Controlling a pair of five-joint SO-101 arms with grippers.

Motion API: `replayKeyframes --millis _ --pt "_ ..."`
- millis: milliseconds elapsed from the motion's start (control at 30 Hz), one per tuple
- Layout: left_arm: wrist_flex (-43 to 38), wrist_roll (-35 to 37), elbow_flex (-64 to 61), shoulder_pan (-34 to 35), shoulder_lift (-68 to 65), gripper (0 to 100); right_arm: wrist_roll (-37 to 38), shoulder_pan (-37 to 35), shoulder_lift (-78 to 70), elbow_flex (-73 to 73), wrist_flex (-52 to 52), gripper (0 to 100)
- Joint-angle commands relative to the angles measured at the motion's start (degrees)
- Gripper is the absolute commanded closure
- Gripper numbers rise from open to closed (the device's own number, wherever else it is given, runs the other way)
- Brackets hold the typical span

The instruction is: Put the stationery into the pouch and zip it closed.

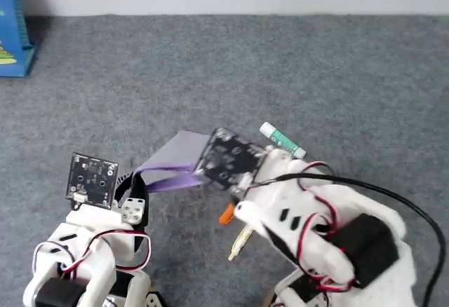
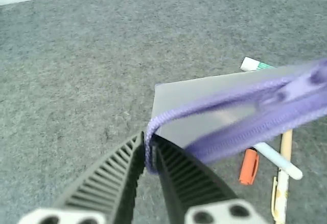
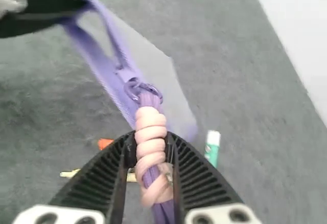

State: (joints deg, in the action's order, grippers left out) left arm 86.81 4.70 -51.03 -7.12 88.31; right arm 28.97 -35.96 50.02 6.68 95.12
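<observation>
1. The left gripper (image 2: 148,146) is clamped shut on one end of the purple zipper edge of the flat grey fabric pouch (image 2: 204,106). That end is held above the grey carpeted surface (image 2: 76,70).
2. The right gripper (image 3: 149,143) is closed around the pink braided pull cord (image 3: 150,132). The cord runs to the metal zipper slider (image 3: 143,90), which sits just ahead of the fingertips.
3. The pouch is stretched between the two grippers, with its purple zipper band pulled taut from one to the other.
4. The white glue stick with a green band (image 3: 211,147) lies on the surface just beside the right gripper, on the far side of the pouch from the left gripper.
5. The short orange cylindrical item (image 2: 249,165), the white pen (image 2: 278,160) and the pale yellow pen (image 2: 282,188) lie on the surface below the raised zipper band. All three are near the right gripper and well apart from the left gripper.
6. Whether the zipper is open or closed cannot be told.
</observation>
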Motion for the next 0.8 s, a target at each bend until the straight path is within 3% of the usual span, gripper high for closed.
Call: replayKeyframes --millis 0,100,267,633,767 --pt "-0.6 -0.4 0.7 0.6 -1.3 99 2.0 6.5 2.3 1.0 0.1 98.9" --pt "-0.5 -0.4 1.6 3.3 -1.2 99 3.3 10.4 4.3 4.0 -0.5 98.9" --pt "1.4 -0.4 4.9 9.6 -1.2 99 3.9 11.0 6.9 8.5 -2.4 98.9" --pt "2.8 -0.6 5.6 9.8 -1.2 99 3.3 6.8 7.0 15.5 -8.7 98.9" --pt "2.4 -5.2 4.7 9.7 -1.4 97 1.5 6.5 7.2 15.6 -9.5 98.9"
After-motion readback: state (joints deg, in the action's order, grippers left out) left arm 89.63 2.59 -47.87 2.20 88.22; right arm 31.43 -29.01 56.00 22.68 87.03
